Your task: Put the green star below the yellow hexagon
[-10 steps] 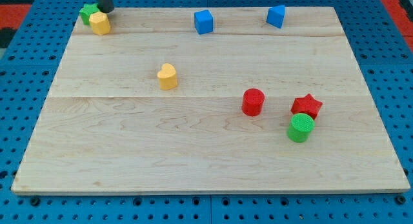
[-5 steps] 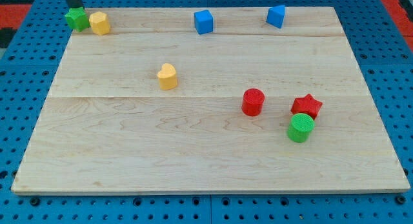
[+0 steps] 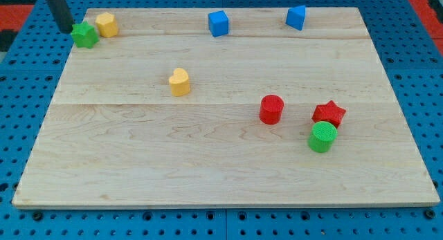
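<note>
The green star (image 3: 85,35) lies at the board's top-left corner, on its left edge. The yellow hexagon (image 3: 106,24) sits just to its upper right, touching or nearly touching it. My tip (image 3: 66,29) is at the star's upper left, right against it, at the board's left edge.
A yellow heart (image 3: 179,81) lies left of centre. Two blue blocks (image 3: 218,23) (image 3: 296,17) sit along the top. A red cylinder (image 3: 271,109), a red star (image 3: 329,114) and a green cylinder (image 3: 322,137) cluster at the right. The wooden board (image 3: 221,171) rests on a blue pegboard.
My tip moved left and then down around the star. The green star slid left and down, from behind the hexagon to its lower left. The hexagon barely moved.
</note>
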Controlling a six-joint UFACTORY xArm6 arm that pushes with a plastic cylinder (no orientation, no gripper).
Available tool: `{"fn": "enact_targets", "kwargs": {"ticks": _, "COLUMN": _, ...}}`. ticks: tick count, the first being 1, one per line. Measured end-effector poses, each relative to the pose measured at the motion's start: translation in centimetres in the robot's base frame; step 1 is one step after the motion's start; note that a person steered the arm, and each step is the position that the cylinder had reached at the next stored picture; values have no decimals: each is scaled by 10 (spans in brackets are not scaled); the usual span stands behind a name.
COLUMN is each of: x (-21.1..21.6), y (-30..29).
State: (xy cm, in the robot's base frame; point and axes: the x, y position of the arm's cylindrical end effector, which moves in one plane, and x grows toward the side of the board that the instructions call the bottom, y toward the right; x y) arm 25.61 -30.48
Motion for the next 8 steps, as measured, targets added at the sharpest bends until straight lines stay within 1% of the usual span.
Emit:
{"fn": "enact_targets", "kwargs": {"ticks": 1, "x": 6, "y": 8}}
{"fn": "enact_targets", "kwargs": {"ticks": 2, "x": 34, "y": 8}}
{"fn": "enact_targets", "kwargs": {"ticks": 3, "x": 40, "y": 0}}
{"fn": "enact_targets", "kwargs": {"ticks": 4, "x": 32, "y": 44}}
{"fn": "enact_targets", "kwargs": {"ticks": 5, "x": 31, "y": 72}}
{"fn": "enact_targets", "kwargs": {"ticks": 6, "x": 30, "y": 53}}
{"fn": "enact_targets", "kwargs": {"ticks": 7, "x": 46, "y": 49}}
{"fn": "enact_targets", "kwargs": {"ticks": 8, "x": 51, "y": 113}}
